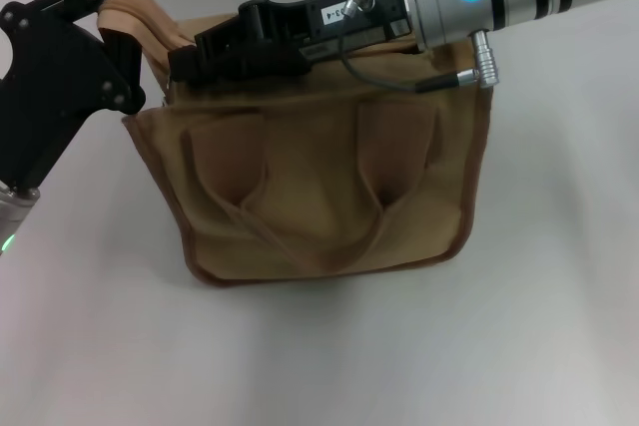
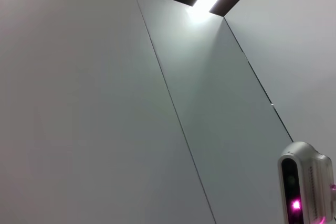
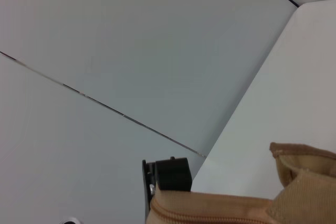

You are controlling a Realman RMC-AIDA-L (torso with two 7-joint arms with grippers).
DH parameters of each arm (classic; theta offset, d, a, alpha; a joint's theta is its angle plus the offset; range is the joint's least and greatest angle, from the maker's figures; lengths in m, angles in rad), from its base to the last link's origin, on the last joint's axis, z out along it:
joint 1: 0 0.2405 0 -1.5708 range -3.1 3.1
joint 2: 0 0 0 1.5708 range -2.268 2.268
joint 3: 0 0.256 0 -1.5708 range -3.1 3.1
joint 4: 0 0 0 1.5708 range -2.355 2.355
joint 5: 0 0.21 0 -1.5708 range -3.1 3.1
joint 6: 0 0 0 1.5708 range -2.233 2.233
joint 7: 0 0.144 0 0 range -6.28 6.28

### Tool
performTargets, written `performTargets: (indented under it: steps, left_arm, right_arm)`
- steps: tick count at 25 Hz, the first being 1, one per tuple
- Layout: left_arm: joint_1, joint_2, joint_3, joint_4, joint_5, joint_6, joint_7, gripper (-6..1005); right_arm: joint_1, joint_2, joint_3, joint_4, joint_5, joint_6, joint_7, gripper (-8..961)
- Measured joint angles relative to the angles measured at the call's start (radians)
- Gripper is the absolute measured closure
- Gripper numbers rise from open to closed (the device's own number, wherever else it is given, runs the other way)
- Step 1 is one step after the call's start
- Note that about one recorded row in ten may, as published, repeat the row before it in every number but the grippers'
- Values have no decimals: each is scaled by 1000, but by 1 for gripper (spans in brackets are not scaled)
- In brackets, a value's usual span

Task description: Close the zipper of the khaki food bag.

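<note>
So the khaki food bag [image 1: 319,187] is sitting mid-frame on the white table [image 1: 539,346], handles facing the camera. The right gripper [image 1: 185,59] is lying across the bag's top edge, reaching toward the upper left, and the left gripper [image 1: 125,42] is pinching the bag's raised left corner. Can't tell the right fingers' spread, and the zipper [image 3: 210,217] only peeks into the right wrist view

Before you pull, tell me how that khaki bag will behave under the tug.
The khaki food bag looks soft: its front creases, so it probably buckles. Standing unanchored on the table, it may slide. The left pincer at its corner likely steadies it.
</note>
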Motion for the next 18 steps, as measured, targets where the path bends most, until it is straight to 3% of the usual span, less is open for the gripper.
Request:
performTargets:
  steps: [18]
  left_arm:
    - [-4,0,-11,-26,0,-8,53,956]
  right_arm:
    - [-17,-2,6,11,25,9,4,727]
